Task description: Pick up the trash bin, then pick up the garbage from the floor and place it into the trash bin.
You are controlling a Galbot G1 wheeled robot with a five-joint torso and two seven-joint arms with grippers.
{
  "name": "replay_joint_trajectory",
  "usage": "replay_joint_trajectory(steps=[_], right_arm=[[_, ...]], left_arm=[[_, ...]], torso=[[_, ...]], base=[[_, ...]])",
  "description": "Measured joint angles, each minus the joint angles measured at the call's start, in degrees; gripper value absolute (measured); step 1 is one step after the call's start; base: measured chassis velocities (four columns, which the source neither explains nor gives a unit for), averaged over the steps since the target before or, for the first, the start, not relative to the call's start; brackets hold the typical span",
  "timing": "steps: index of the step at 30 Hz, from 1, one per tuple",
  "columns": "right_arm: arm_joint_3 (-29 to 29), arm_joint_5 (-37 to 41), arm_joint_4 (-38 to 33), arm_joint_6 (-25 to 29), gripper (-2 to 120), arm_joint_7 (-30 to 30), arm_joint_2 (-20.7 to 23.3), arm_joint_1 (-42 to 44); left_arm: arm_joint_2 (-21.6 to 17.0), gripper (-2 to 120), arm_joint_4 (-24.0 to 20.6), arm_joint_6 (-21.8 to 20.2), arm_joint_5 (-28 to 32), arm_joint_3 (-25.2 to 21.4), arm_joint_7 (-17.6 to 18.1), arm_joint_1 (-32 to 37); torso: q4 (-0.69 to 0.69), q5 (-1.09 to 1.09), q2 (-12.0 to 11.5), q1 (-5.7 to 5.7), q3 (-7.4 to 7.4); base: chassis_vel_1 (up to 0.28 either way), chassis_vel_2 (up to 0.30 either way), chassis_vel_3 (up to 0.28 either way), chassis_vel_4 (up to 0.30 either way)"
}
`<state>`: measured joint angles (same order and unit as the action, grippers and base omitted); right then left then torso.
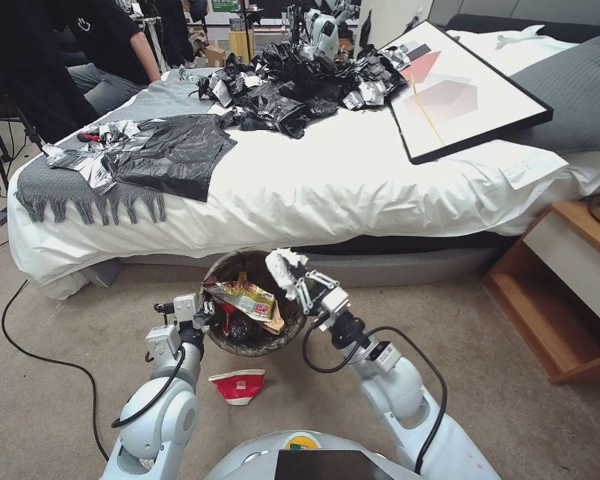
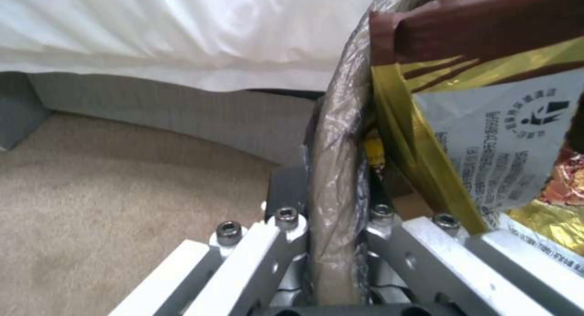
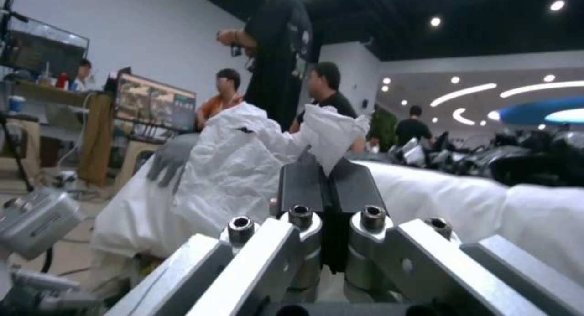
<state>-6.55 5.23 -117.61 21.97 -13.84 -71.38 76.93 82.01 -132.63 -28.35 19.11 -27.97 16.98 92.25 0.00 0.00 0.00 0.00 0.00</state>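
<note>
- The trash bin [image 1: 243,343] carried a clear, glossy liner over its rim.
- The snack wrapper [image 1: 247,298] in the bin was yellow-gold with a brown band and a pale grey panel of dark print.
- The tissue [image 1: 283,267] was plain white and crumpled.
- The paper cup [image 1: 238,385] on the floor was red with a white rim and a small pale label.
- The carpet [image 1: 53,320] was uniform beige.
- The bedsheet [image 1: 327,180] was white; the throw [image 1: 80,193] was grey with a fringe.
- The plastic bags [image 1: 173,153] were black, mixed with silver foil.
- The framed picture [image 1: 457,90] had a black frame, a white ground and pink-grey geometric shapes.
- The nightstand [image 1: 567,280] was orange-brown wood with a white drawer front.
</note>
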Motion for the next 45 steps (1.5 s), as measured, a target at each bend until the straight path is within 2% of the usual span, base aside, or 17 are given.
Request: replay_joint_trajectory(steps=[11,27,28,29,31,32,35,37,40,42,43,45], right_arm=[[3.37,-0.26,4.64,-1.75,0,0.71,0.12,-0.99],[3.68,-0.07,8.06,-3.37,0,2.52,-0.06,-1.79],[3.70,-0.07,8.22,-3.50,12,2.61,-0.06,-1.79],[3.74,-0.08,8.39,-3.58,18,2.69,-0.06,-1.79],[3.75,-0.09,8.41,-3.59,20,2.69,-0.06,-1.78],[3.82,-0.11,8.47,-3.61,28,2.69,-0.06,-1.74],[3.90,-0.13,8.51,-3.62,35,2.69,-0.07,-1.70],[4.12,-0.21,8.67,-3.74,50,2.70,-0.12,-1.74],[4.19,-0.22,8.76,-3.78,56,2.72,-0.17,-1.82],[4.28,-0.23,8.91,-3.83,67,2.75,-0.18,-1.93],[4.28,-0.23,8.91,-3.83,67,2.75,-0.18,-1.93],[4.30,-0.23,8.96,-3.84,76,2.76,-0.12,-2.03]], left_arm=[[0.14,4,-0.29,-0.53,0.19,0.22,0.11,0.00],[0.23,4,-0.77,-0.59,0.24,0.37,0.09,0.12],[0.23,4,-0.81,-0.59,0.24,0.37,0.09,0.12],[0.23,4,-0.84,-0.59,0.25,0.39,0.09,0.12],[0.24,4,-0.84,-0.59,0.25,0.40,0.09,0.13],[0.25,4,-0.87,-0.60,0.25,0.45,0.09,0.16],[0.26,4,-0.89,-0.61,0.25,0.51,0.09,0.20],[0.27,4,-0.93,-0.61,0.23,0.64,0.09,0.38],[0.28,4,-0.99,-0.61,0.23,0.68,0.08,0.49],[0.27,4,-1.07,-0.75,0.44,0.71,0.11,0.60],[0.27,4,-1.07,-0.75,0.44,0.71,0.11,0.60],[0.26,4,-1.11,-1.00,0.53,0.78,0.18,0.62]], torso=[[0.00,0.00,0.00,0.00,0.00],[0.00,0.00,0.00,0.00,0.00],[0.00,0.00,0.00,0.00,0.00],[0.00,0.00,0.00,0.00,0.00],[0.00,0.00,0.00,0.00,0.00],[0.00,0.00,0.00,0.00,0.00],[0.00,0.00,0.00,0.00,0.00],[0.00,0.00,0.00,0.00,0.00],[0.00,0.00,0.00,0.00,0.00],[0.00,0.00,0.01,0.00,0.00],[0.00,0.00,0.01,0.00,0.00],[0.00,0.00,0.01,0.00,0.00]], base=[[0.000,0.000,0.000,0.000],[0.000,0.000,0.000,0.000],[0.000,0.000,0.000,0.000],[0.000,0.000,0.000,0.000],[0.000,0.000,0.000,0.000],[0.000,0.000,0.000,0.000],[0.000,0.000,0.000,0.000],[0.000,0.000,0.000,0.000],[0.000,0.000,0.000,0.000],[0.000,0.000,0.000,0.000],[0.000,0.000,0.000,0.000],[0.000,0.000,0.000,0.000]])
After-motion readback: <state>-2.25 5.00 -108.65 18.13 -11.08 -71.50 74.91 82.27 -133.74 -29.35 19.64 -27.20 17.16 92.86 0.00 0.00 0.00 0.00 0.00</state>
